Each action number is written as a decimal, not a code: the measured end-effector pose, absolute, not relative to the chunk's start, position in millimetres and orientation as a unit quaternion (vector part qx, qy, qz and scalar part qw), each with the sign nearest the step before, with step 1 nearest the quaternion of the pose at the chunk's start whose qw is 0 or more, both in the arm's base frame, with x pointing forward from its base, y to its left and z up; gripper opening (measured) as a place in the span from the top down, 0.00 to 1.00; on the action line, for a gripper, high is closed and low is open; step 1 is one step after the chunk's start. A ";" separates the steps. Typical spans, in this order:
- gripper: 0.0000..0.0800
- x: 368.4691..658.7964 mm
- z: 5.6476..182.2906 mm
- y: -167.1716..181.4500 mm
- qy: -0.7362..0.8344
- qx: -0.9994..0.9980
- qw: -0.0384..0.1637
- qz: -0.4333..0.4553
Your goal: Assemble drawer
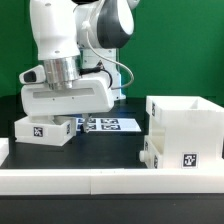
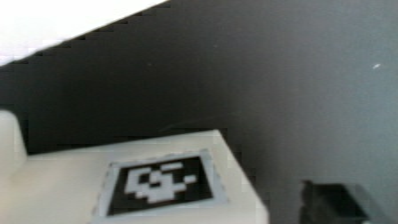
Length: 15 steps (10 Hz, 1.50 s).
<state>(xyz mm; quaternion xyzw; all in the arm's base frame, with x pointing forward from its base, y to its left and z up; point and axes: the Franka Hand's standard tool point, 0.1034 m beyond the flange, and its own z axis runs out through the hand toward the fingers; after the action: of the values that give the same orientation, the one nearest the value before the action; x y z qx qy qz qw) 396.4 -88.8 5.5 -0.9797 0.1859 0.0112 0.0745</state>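
A small white drawer tray (image 1: 44,129) with a square tag lies on the black table at the exterior view's left. My gripper (image 1: 63,117) hangs at its right end, fingertips low just past it. In the wrist view the tray's tagged face (image 2: 164,184) fills the lower part, and one dark finger (image 2: 349,202) stands beside it with a gap between them. The other finger is out of view. The gripper looks open and holds nothing. The tall boxy casing (image 1: 187,124) stands at the exterior view's right, with a second low tray part (image 1: 150,152) against its left side.
The marker board (image 1: 106,124) lies flat behind the middle of the table. The low white border wall (image 1: 90,180) runs along the front edge and also shows in the wrist view (image 2: 54,25). Green backdrop behind.
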 end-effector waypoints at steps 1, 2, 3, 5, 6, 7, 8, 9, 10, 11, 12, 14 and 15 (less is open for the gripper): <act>0.74 397.2 5.8 -89.0 0.185 -0.980 0.075 0.011; 0.90 398.0 6.1 -89.2 0.183 -0.980 0.075 0.010; 0.94 399.1 7.2 -88.9 0.183 -0.980 0.074 0.009; 0.94 401.1 8.4 -84.5 0.177 -0.981 0.074 0.008; 0.94 402.1 8.5 -82.2 0.174 -0.982 0.074 0.007; 0.94 404.2 9.0 -77.1 0.177 -0.981 0.075 0.008; 0.94 409.5 11.3 -64.4 0.184 -0.980 0.077 0.008; 0.94 416.4 16.3 -51.5 0.181 -0.980 0.080 0.005; 0.94 421.7 22.8 -44.2 0.177 -0.980 0.085 0.008; 0.94 430.7 32.1 -34.9 0.179 -0.979 0.091 0.011; 0.94 441.8 40.2 -25.9 0.173 -0.980 0.097 0.013; 0.94 460.4 50.9 -17.5 0.155 -0.982 0.108 0.020; 0.94 470.0 57.2 -17.0 0.133 -0.984 0.115 0.021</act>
<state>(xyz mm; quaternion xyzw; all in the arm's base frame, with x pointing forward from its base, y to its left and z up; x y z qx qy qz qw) 470.0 -17.0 57.2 -0.9842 0.1327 0.0215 0.1153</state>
